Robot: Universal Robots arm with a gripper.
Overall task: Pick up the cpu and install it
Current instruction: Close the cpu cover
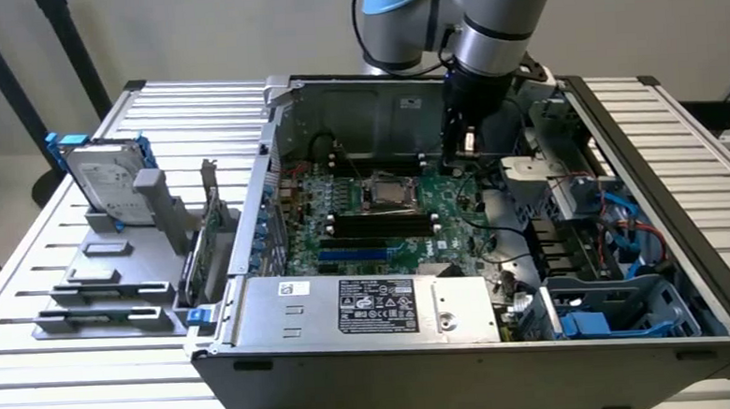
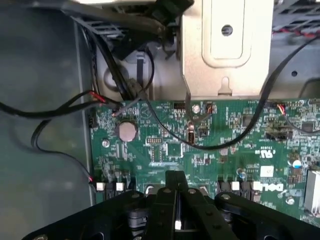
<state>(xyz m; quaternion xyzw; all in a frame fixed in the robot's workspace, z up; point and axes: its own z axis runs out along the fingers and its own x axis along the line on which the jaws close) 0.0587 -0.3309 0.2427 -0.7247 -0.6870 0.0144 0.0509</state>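
Observation:
An open computer case (image 1: pixel 668 273) lies on a slatted table with its green motherboard (image 1: pixel 379 227) facing up. The processor socket (image 1: pixel 390 192), a metal-framed square, sits in the middle of the board. A small flat pale square that looks like the cpu (image 1: pixel 94 273) sits in the socket. My gripper (image 1: pixel 469 157) hangs inside the case just to the exterior view's right of the socket, low over the board. In the wrist view its black fingers (image 2: pixel 167 205) are drawn together over the motherboard (image 2: pixel 200 150), and I see nothing held between them.
The grey parts tray at the exterior view's left carries a silver hard drive with blue rails (image 1: pixel 104 176) and black memory sticks (image 1: pixel 107 293). A power supply (image 1: pixel 370 307) fills the case's near side. Black cables (image 2: pixel 65 107) and a metal bracket (image 2: pixel 227 45) lie close to the gripper. Drive cages with blue parts (image 1: pixel 602 319) stand at the exterior view's right.

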